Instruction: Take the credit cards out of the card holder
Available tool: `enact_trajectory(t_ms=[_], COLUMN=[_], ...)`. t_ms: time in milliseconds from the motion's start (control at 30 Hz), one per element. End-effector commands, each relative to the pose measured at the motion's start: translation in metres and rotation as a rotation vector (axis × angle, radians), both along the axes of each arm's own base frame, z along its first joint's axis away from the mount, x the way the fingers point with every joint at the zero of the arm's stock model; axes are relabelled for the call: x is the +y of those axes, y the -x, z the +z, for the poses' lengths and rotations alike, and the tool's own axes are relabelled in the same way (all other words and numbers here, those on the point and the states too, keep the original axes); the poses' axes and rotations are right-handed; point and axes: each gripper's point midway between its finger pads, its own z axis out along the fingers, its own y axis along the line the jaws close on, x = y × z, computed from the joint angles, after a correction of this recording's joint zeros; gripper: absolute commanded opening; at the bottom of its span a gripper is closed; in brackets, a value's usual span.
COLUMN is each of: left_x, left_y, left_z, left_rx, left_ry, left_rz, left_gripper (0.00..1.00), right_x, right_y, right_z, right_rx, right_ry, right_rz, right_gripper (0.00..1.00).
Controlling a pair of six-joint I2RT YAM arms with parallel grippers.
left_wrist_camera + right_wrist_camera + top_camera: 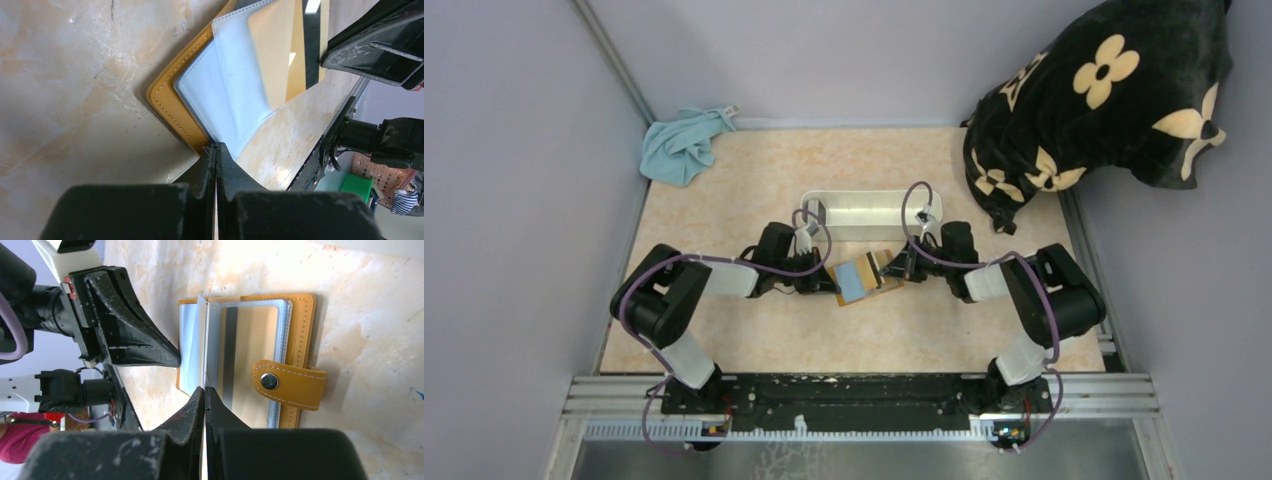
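The orange-brown card holder (871, 279) lies open on the table between both grippers. My left gripper (216, 145) is shut on the holder's near corner, where the orange cover (167, 100) meets a pale blue-white sleeve page (225, 95). My right gripper (204, 389) is shut on the edge of a thin sleeve page (202, 340) that stands upright. A tan-gold card with a dark stripe (252, 347) sits in a clear sleeve on the holder's right half, beside the snap strap (287, 383). It also shows in the left wrist view (292, 50). I cannot make out the pale blue-grey card itself.
A long white tray (874, 210) stands just behind the holder. A teal cloth (682, 146) lies at the back left corner. A black flowered cushion (1104, 95) fills the back right. Grey walls close both sides.
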Motion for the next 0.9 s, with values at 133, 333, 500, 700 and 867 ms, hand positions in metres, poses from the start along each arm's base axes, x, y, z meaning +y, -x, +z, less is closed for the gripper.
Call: enact_trajectory(t_ms=[133, 333, 500, 700, 867], left_x=[0.037, 0.042, 0.044, 0.041, 0.039], left_y=[0.018, 0.005, -0.006, -0.013, -0.013], left_z=[-0.05, -0.027, 0.002, 0.024, 0.036], left_rx=[0.083, -0.017, -0.117, -0.183, -0.21], left_ry=[-0.217, -0.235, -0.233, -0.194, -0.161], left_rz=[0.059, 0.089, 0.098, 0.108, 0.113], left_gripper=[0.18, 0.41, 0.71, 0.71, 0.68], right_x=[-0.014, -0.021, -0.026, -0.024, -0.015], right_y=[-0.009, -0.004, -0.001, -0.001, 0.005], right_z=[0.018, 0.028, 0.042, 0.06, 0.081], right_rx=[-0.121, -0.147, -0.182, -0.216, -0.231], right_ry=[0.067, 0.078, 0.078, 0.06, -0.038], right_rz=[-0.025, -0.037, -0.054, -0.042, -0.012], right_gripper=[0.0, 0.0, 0.0, 0.0, 0.0])
